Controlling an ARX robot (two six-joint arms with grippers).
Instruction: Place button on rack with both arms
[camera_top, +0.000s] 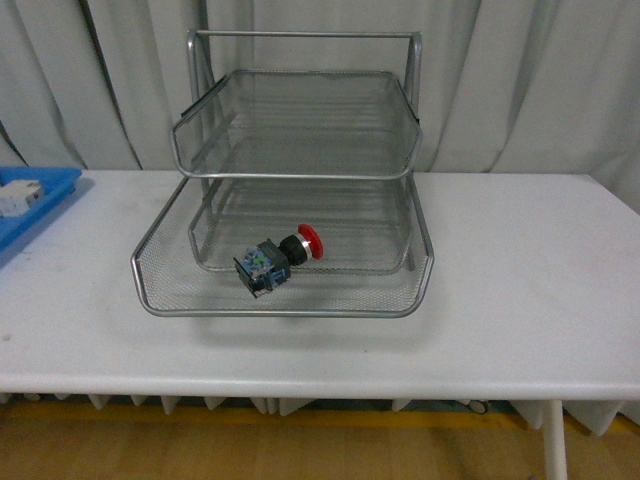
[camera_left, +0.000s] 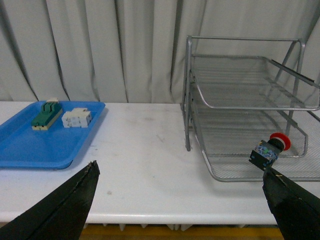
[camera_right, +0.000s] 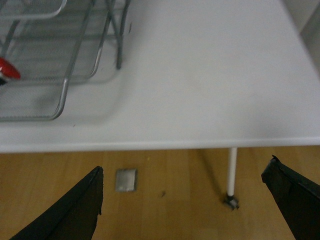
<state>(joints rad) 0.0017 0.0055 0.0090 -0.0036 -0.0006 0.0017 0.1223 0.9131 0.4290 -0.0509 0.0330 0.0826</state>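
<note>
The button (camera_top: 277, 257), with a red cap, black collar and dark body with blue-green bits, lies on its side in the lowest tray of the silver wire rack (camera_top: 300, 180) in the front view. It also shows in the left wrist view (camera_left: 270, 149), and its red cap (camera_right: 7, 69) at the edge of the right wrist view. Neither arm shows in the front view. My left gripper (camera_left: 182, 200) is open and empty, back from the table's front edge, left of the rack (camera_left: 250, 107). My right gripper (camera_right: 185, 200) is open and empty over the floor, in front of the table.
A flat blue tray (camera_left: 45, 132) at the table's left holds a green-and-cream switch block (camera_left: 46, 114) and a white block (camera_left: 76, 118); it also shows in the front view (camera_top: 30, 205). The white table (camera_top: 520, 270) has a leg (camera_right: 231, 172) at its right front. Grey curtains hang behind.
</note>
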